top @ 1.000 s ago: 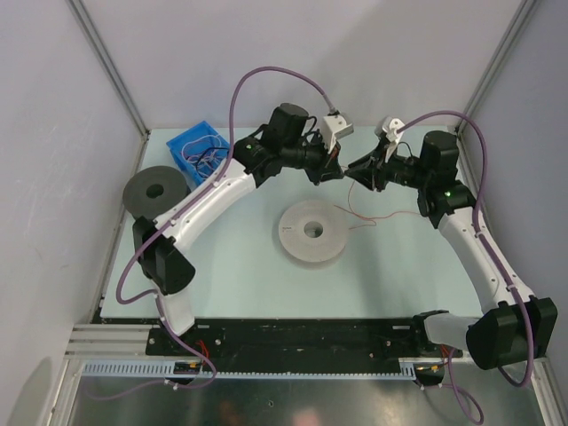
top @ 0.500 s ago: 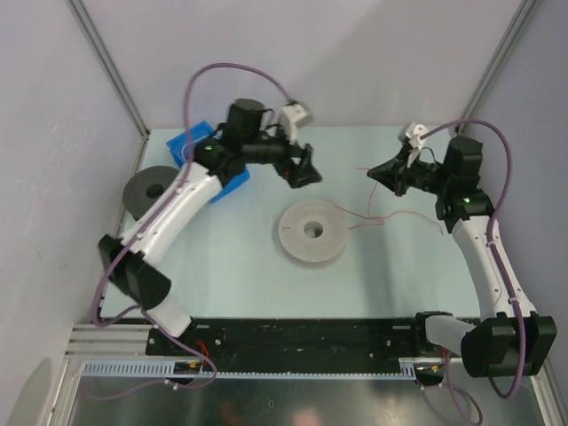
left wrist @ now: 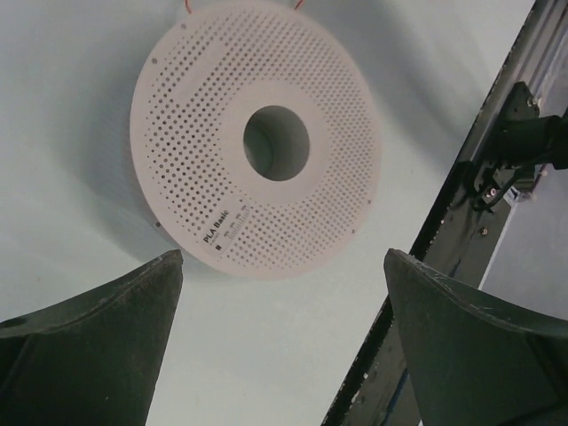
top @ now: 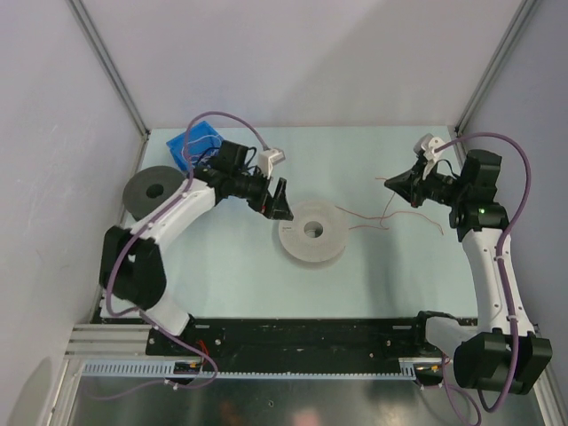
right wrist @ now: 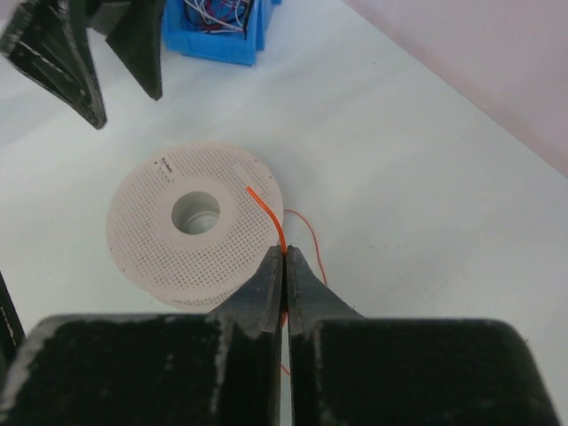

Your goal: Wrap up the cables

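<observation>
Right tool [right wrist: 284, 253]: fingers pressed together, clamped on the thin orange wire [right wrist: 266, 211]. A short end of the wire sticks out past the tips. It's held up off the desk [top: 231, 266], far right side, well apart from the white spool [top: 311, 231].

From the clamp, the wire drops to the desk and trails loosely over it towards the spool's right rim. Another stretch runs off to the right. Can't tell whether it's fixed to the spool or just lying against it.

Spool lies flat, mid desk, perforated face up, round hub hole in the centre. Small printed label near the rim reads "PLA Basic" [left wrist: 217, 226]; the finer lines beside it are too small to read.

Left tool [top: 282, 206]: fingers wide apart, nothing between them. It sits just beside the spool's left rim, pointed down at it, and its wrist view looks straight onto the perforated face.

Further out:
- blue bin [top: 197, 142] at the far left corner, holding a tangle of thin wires
- dark grey spool [top: 157, 188] flat on the desk, just in front of the bin at the left edge
</observation>
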Controlling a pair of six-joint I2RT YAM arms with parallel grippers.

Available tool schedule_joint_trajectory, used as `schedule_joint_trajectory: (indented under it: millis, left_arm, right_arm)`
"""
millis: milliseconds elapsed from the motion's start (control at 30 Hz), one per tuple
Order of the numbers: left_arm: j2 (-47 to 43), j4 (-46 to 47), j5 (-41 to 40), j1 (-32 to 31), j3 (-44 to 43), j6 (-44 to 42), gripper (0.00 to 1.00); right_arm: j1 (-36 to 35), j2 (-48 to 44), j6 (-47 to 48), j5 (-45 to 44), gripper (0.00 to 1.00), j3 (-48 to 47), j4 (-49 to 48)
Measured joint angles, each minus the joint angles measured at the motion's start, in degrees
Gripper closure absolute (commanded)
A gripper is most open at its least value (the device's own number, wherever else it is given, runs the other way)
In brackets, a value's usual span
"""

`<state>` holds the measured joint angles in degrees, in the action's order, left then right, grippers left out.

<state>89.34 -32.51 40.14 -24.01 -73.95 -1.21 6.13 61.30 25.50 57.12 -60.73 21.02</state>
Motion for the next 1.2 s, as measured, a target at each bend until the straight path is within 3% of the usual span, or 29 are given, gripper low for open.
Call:
schedule_joint_trajectory:
  millis: [333, 433, 500, 800, 1000, 1200]
  left_arm:
    - [18.73, 0.33, 2.71, 0.70, -5.07, -0.72, 0.01]
    - [23.12, 0.72, 3.76, 0.74, -7.34, -0.26, 0.08]
    - [25.18, 0.81, 5.22, 0.74, -8.22, -0.09, 0.19]
    - [29.94, 2.49, 17.81, 0.79, -9.79, 2.95, 0.93]
    - [25.73, 1.70, 25.07, 0.04, -8.66, 4.48, 1.00]
    - [3.19, 1.53, 14.67, -6.97, 1.99, -8.57, 1.00]
  right_arm:
    - [0.26, 3.15, 2.34, -3.06, 1.00, 0.04, 5.16]
    - [0.26, 3.39, 1.40, -4.98, 1.00, 0.31, 5.01]
    - [0.24, 3.39, 0.57, -6.29, 1.00, 0.31, 4.81]
    - [-0.87, 2.38, -3.37, -13.94, 1.00, 0.31, 4.81]
    - [-1.90, 2.34, -5.86, -16.70, 1.00, 0.31, 4.85]
    - [-2.60, 1.09, -4.59, -16.04, 1.00, 0.31, 5.79]
